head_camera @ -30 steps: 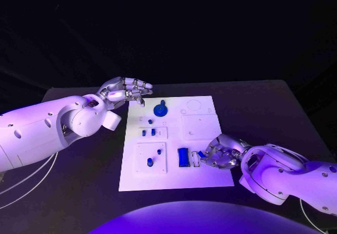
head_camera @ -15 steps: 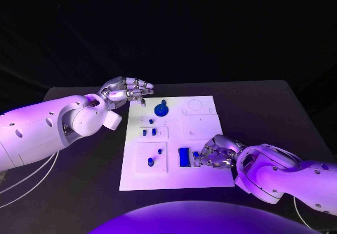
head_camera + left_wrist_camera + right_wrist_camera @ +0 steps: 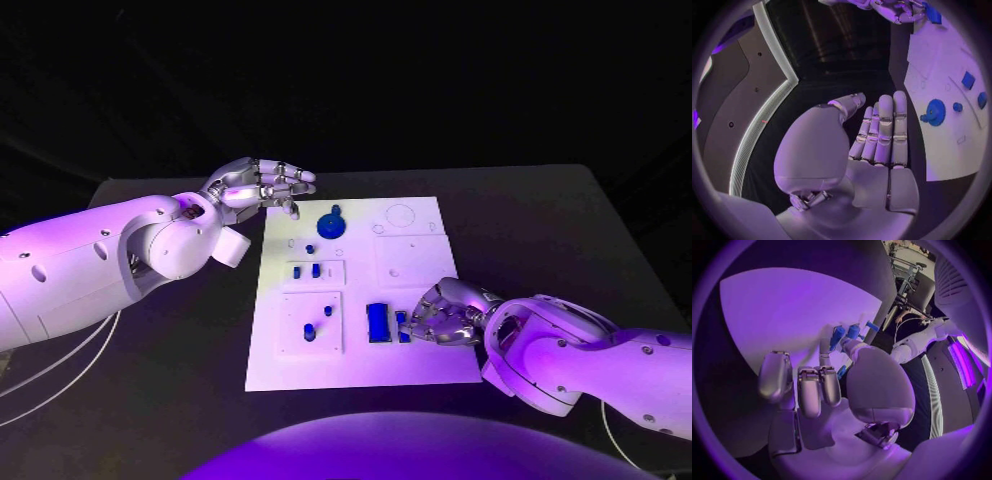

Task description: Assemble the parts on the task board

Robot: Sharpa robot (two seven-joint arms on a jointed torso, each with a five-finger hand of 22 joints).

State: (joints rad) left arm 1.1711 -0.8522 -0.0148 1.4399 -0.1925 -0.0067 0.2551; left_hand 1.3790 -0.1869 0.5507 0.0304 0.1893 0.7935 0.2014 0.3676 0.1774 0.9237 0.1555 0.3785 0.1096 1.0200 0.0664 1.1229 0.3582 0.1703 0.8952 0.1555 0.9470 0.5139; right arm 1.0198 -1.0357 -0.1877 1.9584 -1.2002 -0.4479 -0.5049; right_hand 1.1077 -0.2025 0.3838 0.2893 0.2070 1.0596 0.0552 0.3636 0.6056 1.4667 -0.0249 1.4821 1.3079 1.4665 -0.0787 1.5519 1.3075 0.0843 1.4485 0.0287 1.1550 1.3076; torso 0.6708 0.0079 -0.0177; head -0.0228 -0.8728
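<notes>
- Right hand (image 3: 450, 320) is raised over the near right part of the task board (image 3: 418, 365), fingers (image 3: 811, 390) curled over a small blue part (image 3: 402, 327). It looks pinched, but the contact is hidden, so I can't tell if it's actually held.
- That part sits just right of the long blue block (image 3: 376, 321), almost touching it. The block's long axis runs near-to-far along the board.
- Key relation: the small part lies directly under the right fingertips, and the block is on the side towards the left arm. My read is that any seating move goes towards the block.
- Left hand (image 3: 260, 187) hovers off the board's far left corner above the counter (image 3: 173, 380). Fingers straight and together, holding nothing.
- The round blue knob part (image 3: 332, 225) is nearest the left hand. The right hand is far closer to the work.
</notes>
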